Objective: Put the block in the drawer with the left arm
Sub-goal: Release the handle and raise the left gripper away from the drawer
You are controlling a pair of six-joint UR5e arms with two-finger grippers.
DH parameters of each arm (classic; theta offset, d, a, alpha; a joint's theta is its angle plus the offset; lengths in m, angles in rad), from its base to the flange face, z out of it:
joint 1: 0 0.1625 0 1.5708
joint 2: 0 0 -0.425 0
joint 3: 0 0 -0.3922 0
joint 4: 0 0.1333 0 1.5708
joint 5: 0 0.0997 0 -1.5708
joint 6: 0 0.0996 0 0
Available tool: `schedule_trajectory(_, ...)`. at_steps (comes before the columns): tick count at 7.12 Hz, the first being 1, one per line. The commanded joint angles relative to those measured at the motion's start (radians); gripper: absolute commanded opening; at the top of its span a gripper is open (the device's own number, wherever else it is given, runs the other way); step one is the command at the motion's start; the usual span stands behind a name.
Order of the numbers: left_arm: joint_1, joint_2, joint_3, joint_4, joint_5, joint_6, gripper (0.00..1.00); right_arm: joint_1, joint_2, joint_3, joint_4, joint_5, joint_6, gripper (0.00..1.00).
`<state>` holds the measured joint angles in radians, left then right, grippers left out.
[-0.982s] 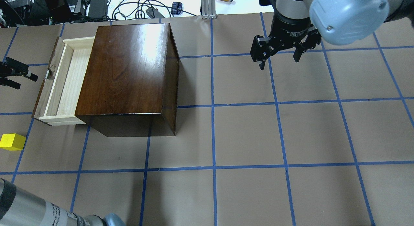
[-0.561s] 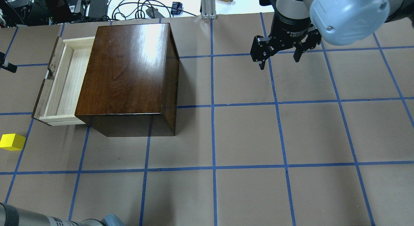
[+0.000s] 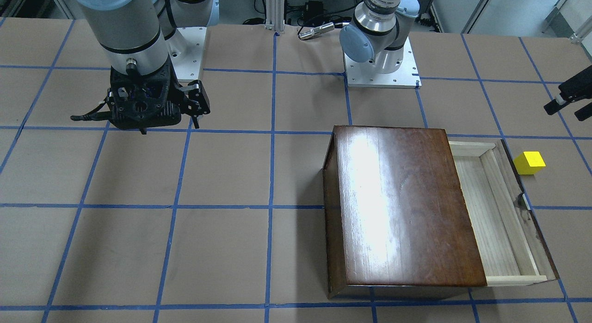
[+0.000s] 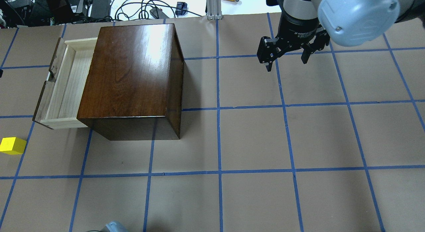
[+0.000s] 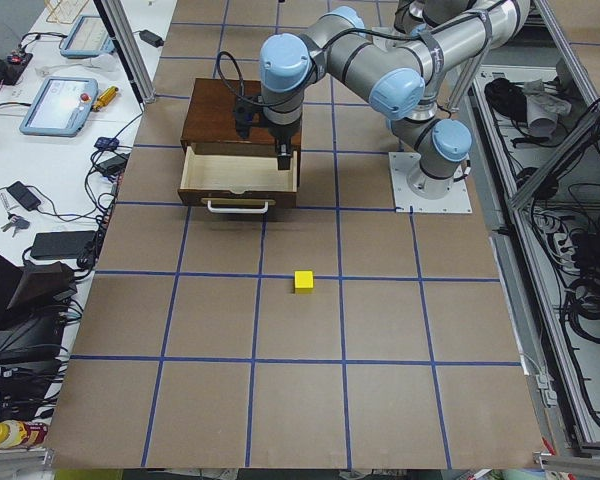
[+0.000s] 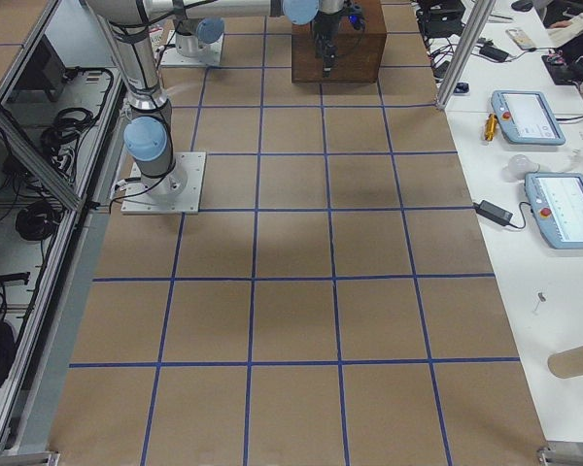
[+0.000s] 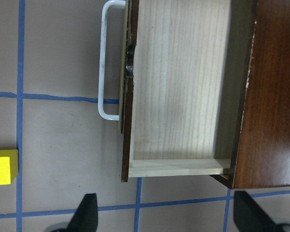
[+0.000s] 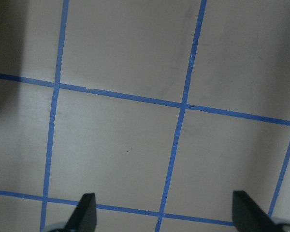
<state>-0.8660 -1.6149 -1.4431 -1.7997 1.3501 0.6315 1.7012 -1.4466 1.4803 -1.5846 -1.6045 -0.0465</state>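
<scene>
Now the left gripper [image 7: 171,217], wide open and empty, is not above the block [image 7: 2,166], so an off-centre descent may knock it away from the drawer [image 7: 179,96].

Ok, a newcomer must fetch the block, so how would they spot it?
Find the dark wooden box with its pale drawer pulled out. The block sits on the table past the drawer's front corner: a small cube, bright yellow against that brown.
</scene>
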Motion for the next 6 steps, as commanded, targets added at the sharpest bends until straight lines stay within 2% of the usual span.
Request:
schedule_trajectory(1, -0.155, 0.013, -0.003, 0.053, 0.115, -0.164, 1.0, 0.0, 0.0, 0.0, 0.0, 0.0, 0.0, 1.0)
schedule_trajectory(4, -0.449, -0.008, -0.017, 0.218, 0.17, -0.326, 1.0, 0.0, 0.0, 0.0, 0.0, 0.0, 0.0, 1.0)
schedule_trajectory(5, -0.503, -0.014, -0.042, 0.274, 0.184, -0.467, 1.0, 0.0, 0.0, 0.0, 0.0, 0.0, 0.0, 1.0)
schedule_trajectory(6, -0.554, -0.013, -0.074, 0.325, 0.199, -0.498, 1.0, 0.0, 0.0, 0.0, 0.0, 0.0, -0.001, 1.0)
